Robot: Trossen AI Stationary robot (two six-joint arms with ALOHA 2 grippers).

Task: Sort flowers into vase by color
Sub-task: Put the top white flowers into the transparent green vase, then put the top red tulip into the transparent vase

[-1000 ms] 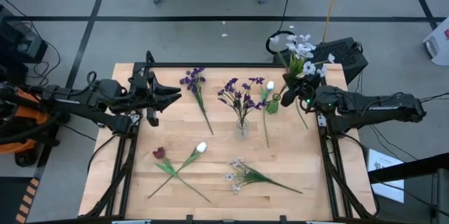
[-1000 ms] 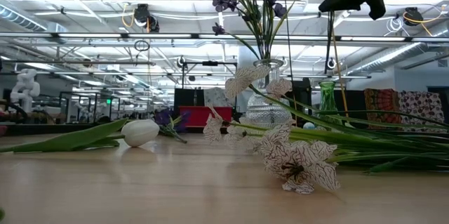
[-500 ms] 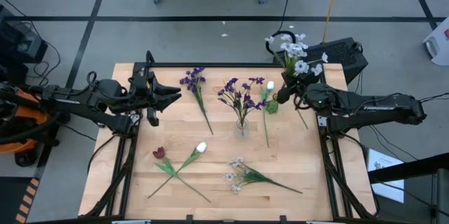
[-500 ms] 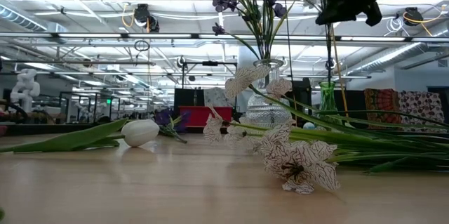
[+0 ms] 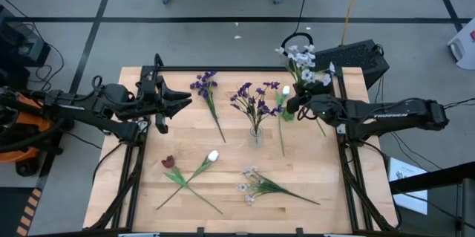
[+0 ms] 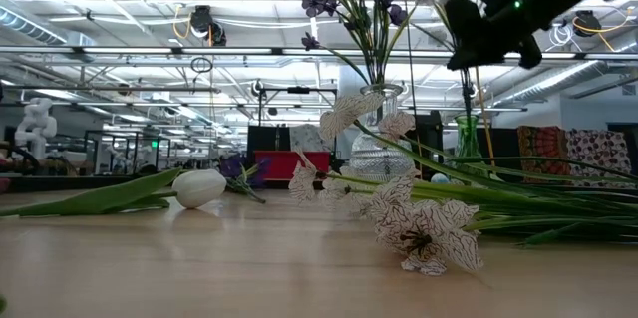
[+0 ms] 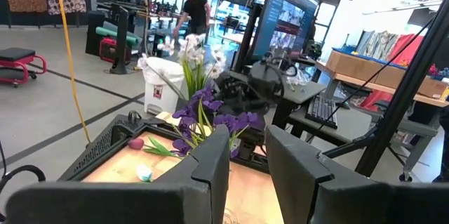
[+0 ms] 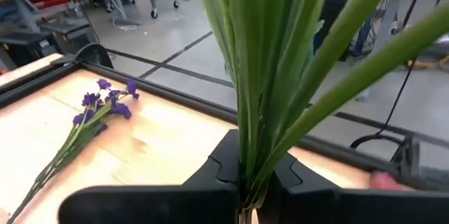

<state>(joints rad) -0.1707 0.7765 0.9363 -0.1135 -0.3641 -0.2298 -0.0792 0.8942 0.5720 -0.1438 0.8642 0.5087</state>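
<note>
On the counter (image 5: 230,174), the right gripper (image 5: 295,105) has its jaws clamped on a white-blue sprig (image 5: 302,59), held upright beside the green vase (image 5: 287,111), blossoms up. The left gripper (image 5: 178,101) hovers over the far-left counter, jaws slightly parted, empty.

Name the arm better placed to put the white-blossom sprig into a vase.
Right: its tool is shut on the green-stemmed white-blossom sprig, beside the small green glass vase. The left tool waits empty at the table's far-left side.
</note>
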